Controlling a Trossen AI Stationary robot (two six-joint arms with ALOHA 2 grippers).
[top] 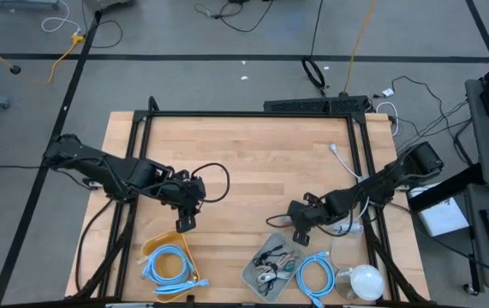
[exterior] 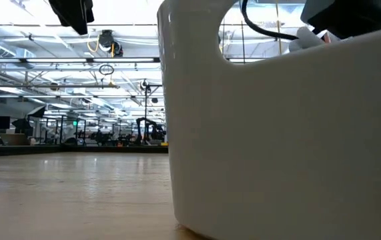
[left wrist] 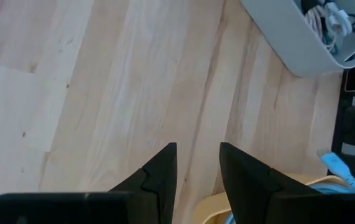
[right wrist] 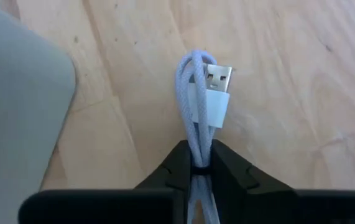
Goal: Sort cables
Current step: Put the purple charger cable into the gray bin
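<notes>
In the right wrist view, my right gripper (right wrist: 200, 169) is shut on a pale grey braided cable (right wrist: 193, 106) with a USB plug (right wrist: 214, 87). It is over bare wood beside the grey tray (right wrist: 15, 112). In the high view that gripper (top: 298, 236) stands just past the tray (top: 251, 272), which holds several thin cable bundles (top: 271, 261). My left gripper (top: 184, 224) hangs open with nothing between its fingers (left wrist: 198, 167), above the yellow bin (top: 148, 248), where light-blue cables (top: 169, 265) lie. Another light-blue loop (top: 314, 275) lies on the table right of the tray. My right gripper pinches the folded grey bundle (right wrist: 197, 157) between its two fingers, several strands together. The fingers slant down from the table's right side and lie along the bundle. The looped end and the plug stick out past the fingertips. Whether the bundle is lifted clear of the wood, I cannot tell.
A white round object (top: 364, 281) with its cord sits at the near right corner. A white cord end (top: 336, 152) lies farther back. Black frame rails (top: 357, 154) border the table. In the low view a white container wall (exterior: 283, 147) blocks most of the sight.
</notes>
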